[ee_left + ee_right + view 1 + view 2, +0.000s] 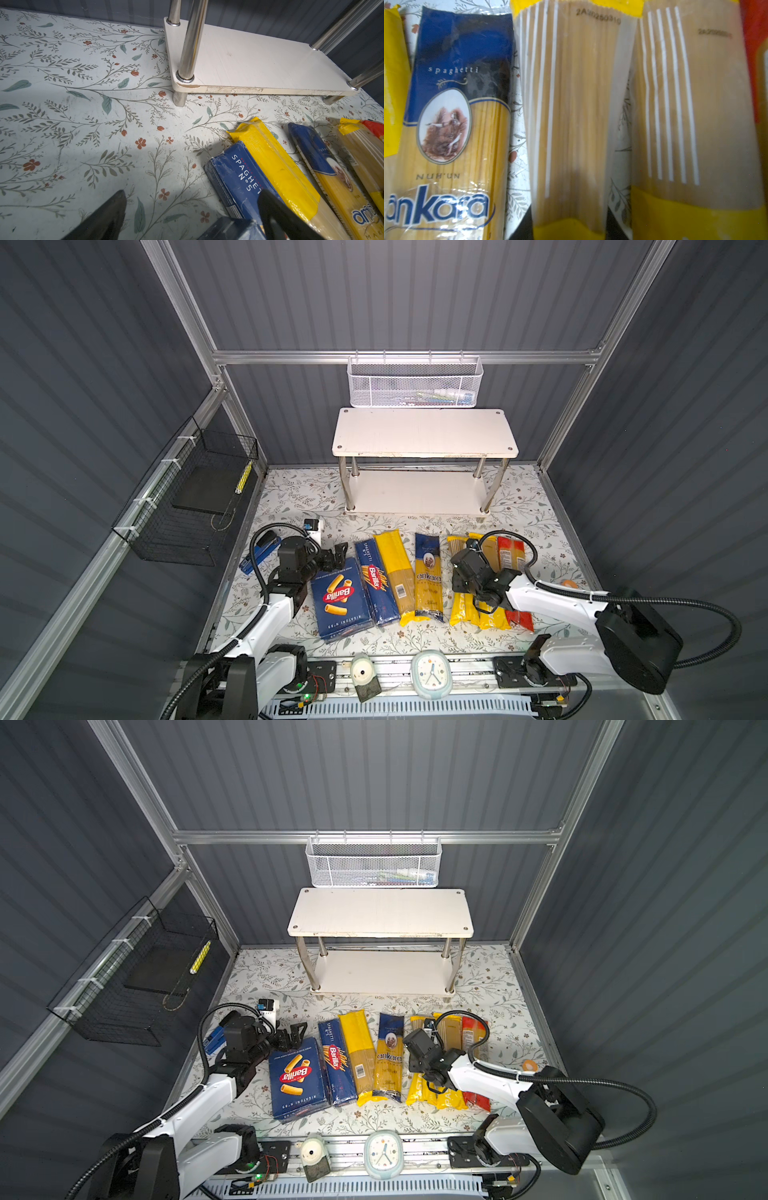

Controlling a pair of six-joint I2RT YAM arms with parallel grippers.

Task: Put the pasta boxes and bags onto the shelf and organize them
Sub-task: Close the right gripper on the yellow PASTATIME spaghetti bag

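Note:
The white two-tier shelf (424,433) (259,62) stands bare at the back. In front lie a wide Barilla rigatoni box (338,599), a narrow Barilla spaghetti box (372,580) (239,178), a plain yellow bag (397,572), the blue ankara bag (428,576) (452,124), two yellow PASTATIME bags and a red bag (513,556). My right gripper (460,583) (569,224) points down, shut on the PASTATIME bag (571,104) nearer the ankara bag, a finger against each long side. My left gripper (336,556) (193,193) hangs open over the rigatoni box's far end.
A white mesh basket (413,383) hangs above the shelf. A black wire basket (187,506) is fixed to the left wall. A blue stapler (259,556) lies behind the left arm. A clock (431,672) sits on the front rail.

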